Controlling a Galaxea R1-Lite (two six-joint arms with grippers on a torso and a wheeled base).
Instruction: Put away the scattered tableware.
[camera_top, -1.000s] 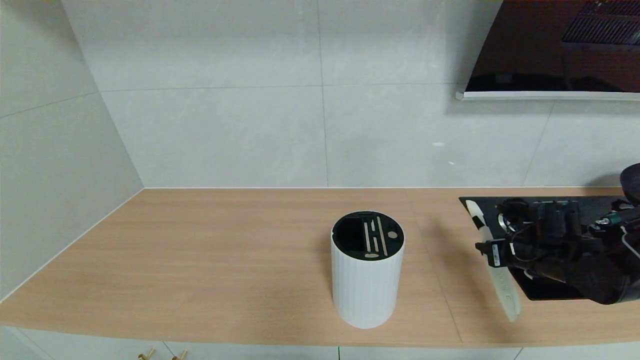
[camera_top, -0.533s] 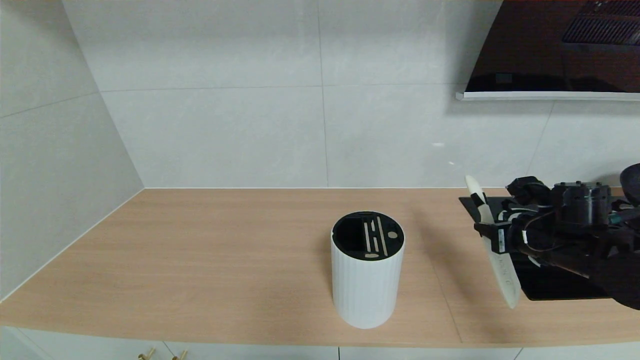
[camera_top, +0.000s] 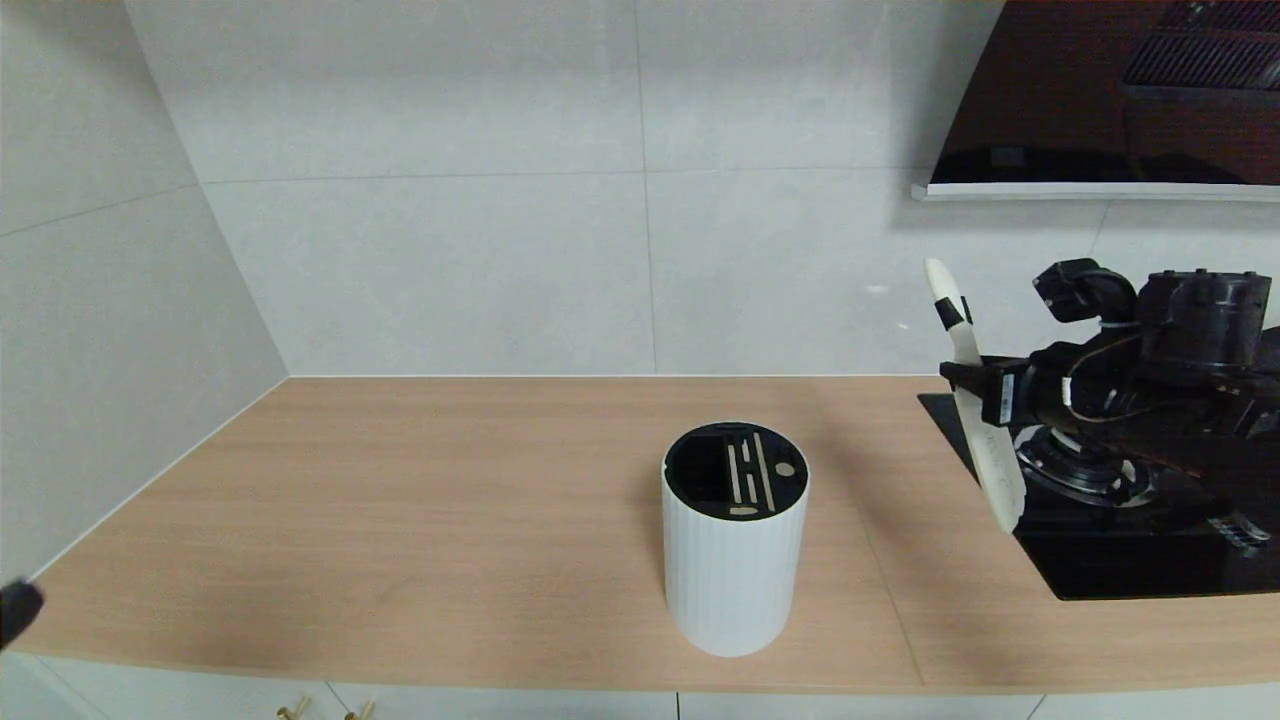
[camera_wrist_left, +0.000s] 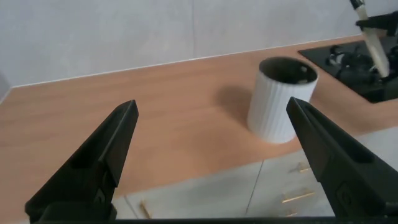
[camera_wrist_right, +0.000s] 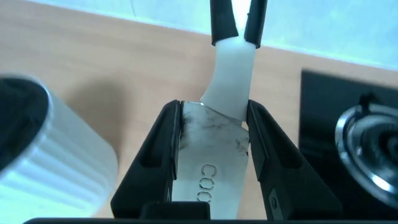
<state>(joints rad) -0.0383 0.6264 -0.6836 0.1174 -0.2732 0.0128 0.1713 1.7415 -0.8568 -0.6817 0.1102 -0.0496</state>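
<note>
In the head view, the right gripper (camera_top: 985, 392) holds a white knife (camera_top: 998, 478) in the air above the right end of the counter (camera_top: 450, 500), over the near corner of the black cooktop (camera_top: 1120, 570). The handle is up and the blade slants down toward the front edge. The white ribbed holder (camera_top: 735, 545) stands mid-counter near the front edge, well apart from the knife. Its black top has narrow slots (camera_top: 752, 475). The blade is not plumb. If it arrives at that slant, the tip will likely strike the black top instead of entering a slot, or lever against the rim. The holder is tall and close to the front edge, so a hard sideways shove could tip it off.

In the left wrist view, the left gripper (camera_wrist_left: 210, 112) hangs off the front edge toward the counter's left end, fingers (camera_wrist_left: 118, 134) spread and holding nothing. Nothing steadies the holder, so any push on it would go unchecked.

In the right wrist view, the right gripper's fingers pinch the two edges of the blade just beside the handle. The blade looks smooth. If the tip meets resistance, the knife may swivel or slide in the grip and drop onto the counter or cooktop.
</note>
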